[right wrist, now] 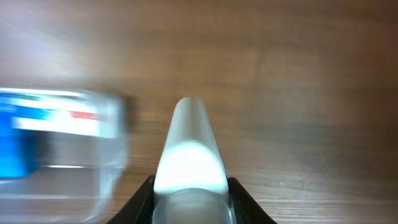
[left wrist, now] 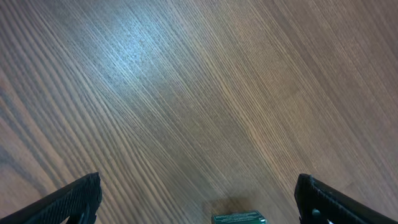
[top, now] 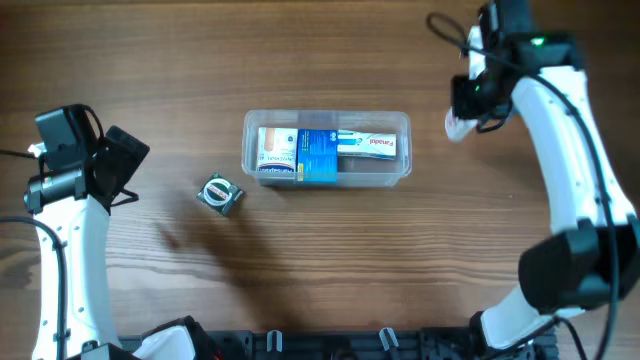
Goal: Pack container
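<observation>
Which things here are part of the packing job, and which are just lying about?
Job:
container
boxes inside it
white tube, gripped in jaws

Lying about:
small green-silver packet, loose near the container, possibly awaiting packing

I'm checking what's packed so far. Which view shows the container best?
Overhead: the whole container with its boxes is sharp there. Right wrist catches only one blurred end at the left; left wrist misses it entirely.

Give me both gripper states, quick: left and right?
Left gripper: open, holding nothing.
Right gripper: closed on a white tube.
</observation>
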`<state>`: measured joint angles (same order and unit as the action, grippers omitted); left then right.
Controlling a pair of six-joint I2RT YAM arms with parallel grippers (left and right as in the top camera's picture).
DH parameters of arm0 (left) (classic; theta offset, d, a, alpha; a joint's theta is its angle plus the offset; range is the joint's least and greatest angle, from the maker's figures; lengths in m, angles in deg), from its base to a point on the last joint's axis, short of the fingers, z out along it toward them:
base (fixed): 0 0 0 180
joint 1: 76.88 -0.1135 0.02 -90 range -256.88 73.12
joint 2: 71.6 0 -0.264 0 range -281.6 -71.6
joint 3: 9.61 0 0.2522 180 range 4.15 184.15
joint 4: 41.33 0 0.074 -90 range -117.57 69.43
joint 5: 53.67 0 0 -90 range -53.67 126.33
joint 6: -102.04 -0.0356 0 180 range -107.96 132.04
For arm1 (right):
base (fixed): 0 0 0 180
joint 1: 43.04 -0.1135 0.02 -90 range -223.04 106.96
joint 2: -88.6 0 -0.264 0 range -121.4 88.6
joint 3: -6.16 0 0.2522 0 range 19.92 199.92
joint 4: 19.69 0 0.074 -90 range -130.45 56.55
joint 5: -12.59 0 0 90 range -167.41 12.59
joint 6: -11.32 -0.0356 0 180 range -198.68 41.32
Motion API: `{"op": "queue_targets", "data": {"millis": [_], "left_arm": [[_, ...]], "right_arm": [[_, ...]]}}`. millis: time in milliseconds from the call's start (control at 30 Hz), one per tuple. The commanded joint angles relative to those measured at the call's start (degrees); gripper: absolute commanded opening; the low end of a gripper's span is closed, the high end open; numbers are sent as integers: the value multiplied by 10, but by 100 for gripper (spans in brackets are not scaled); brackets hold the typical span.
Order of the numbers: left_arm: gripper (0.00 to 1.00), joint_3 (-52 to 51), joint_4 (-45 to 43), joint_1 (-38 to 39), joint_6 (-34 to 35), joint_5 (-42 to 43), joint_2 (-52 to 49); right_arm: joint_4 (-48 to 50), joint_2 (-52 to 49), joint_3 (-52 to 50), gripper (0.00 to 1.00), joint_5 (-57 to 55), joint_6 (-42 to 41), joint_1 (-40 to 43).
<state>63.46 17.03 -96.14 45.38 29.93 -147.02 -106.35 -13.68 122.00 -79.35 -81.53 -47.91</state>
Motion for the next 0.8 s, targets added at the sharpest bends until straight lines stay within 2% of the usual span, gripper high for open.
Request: {"op": "queue_targets", "data": {"millis": [0, 267, 500, 767], "left_arm": [[100, -1, -2, -4, 5, -7, 8], [100, -1, -2, -4, 5, -7, 8], [100, -1, -2, -4, 5, -7, 8], [100, -1, -2, -4, 5, -7, 8]], "right_arm": [[-11, 42, 28, 8, 84, -45, -21], [-16, 43, 24, 10, 115, -78, -112], [-5, 43, 10, 10, 18, -144, -182], [94, 42, -95, 10, -2, -183, -214]]}}
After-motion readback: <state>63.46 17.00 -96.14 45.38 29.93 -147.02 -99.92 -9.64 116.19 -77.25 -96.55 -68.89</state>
